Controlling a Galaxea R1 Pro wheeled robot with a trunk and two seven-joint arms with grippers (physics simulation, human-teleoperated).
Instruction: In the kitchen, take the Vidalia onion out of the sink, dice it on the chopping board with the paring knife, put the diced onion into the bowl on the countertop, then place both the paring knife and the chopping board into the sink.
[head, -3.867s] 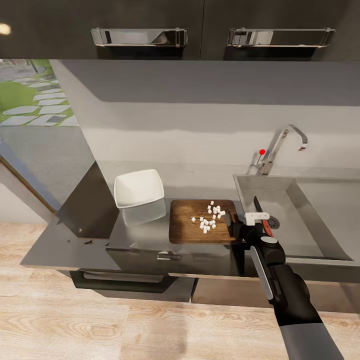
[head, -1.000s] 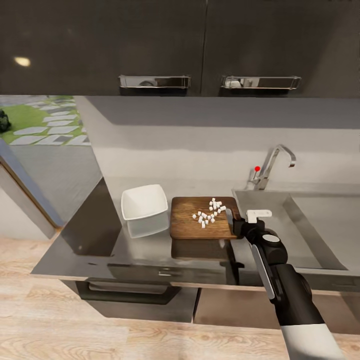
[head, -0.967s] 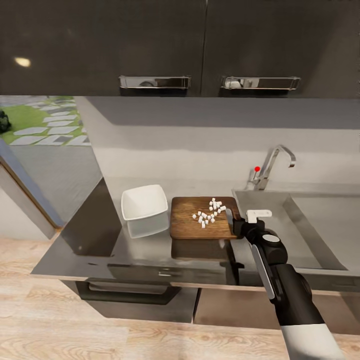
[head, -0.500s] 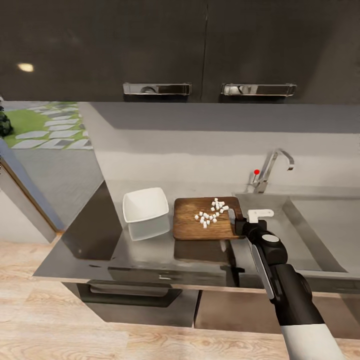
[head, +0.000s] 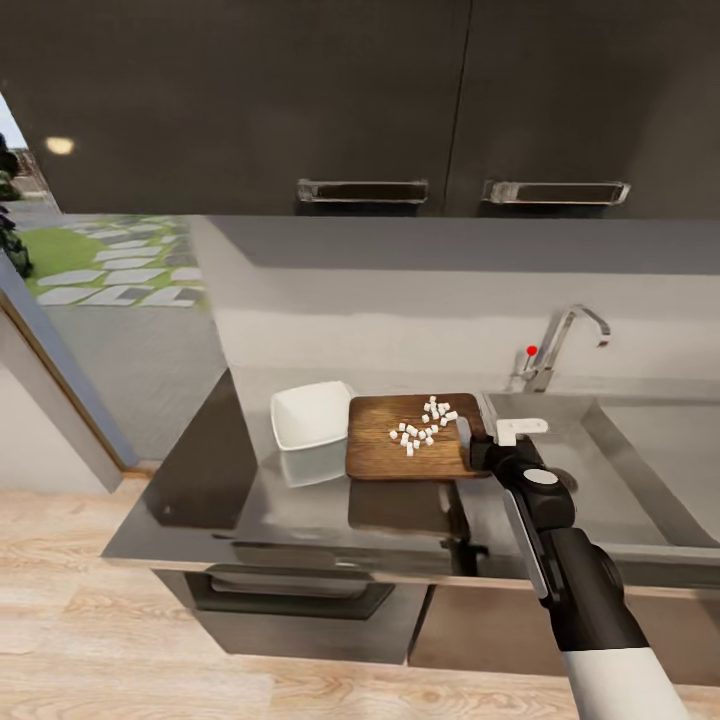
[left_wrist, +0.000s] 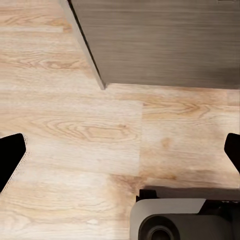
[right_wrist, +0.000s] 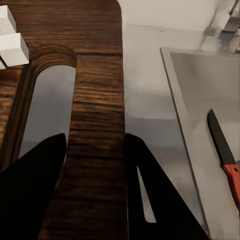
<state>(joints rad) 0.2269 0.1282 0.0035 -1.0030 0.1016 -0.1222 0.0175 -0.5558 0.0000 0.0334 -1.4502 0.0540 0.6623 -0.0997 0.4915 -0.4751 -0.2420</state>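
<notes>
- The right pincer (head: 487, 447) sits at the sink-side edge of the board (head: 410, 450); in the right wrist view its two dark fingers (right_wrist: 30, 185) stand on either side of the strip of wood beside the handle slot, so it looks clamped on the board's edge.
- The board is held level above the tabletop (head: 200, 490), between the bowl (head: 310, 414) and the sink (head: 640, 470), its near corner touching or just beside the bowl.
- The onion is already diced: small white cubes (head: 425, 425) lie scattered over the board's far right part, and two of them (right_wrist: 12, 42) show in the right wrist view.
- The bowl looks empty, so the step in hand seems to be getting the pieces into it.
- The knife (right_wrist: 225, 160), dark blade and red handle, already lies in the sink basin.
- The left pincer (left_wrist: 120, 160) hangs low over the wooden floor (left_wrist: 75, 130) by the cabinet base, its finger tips far apart and holding nothing.
- Next move, as I judge it: carry the lifted board, still level, left over the bowl, then tilt it so the cubes slide in. The tilt must be slow, or cubes will spill onto the tabletop past the bowl's rim.
- After that, the board goes into the sink.
</notes>
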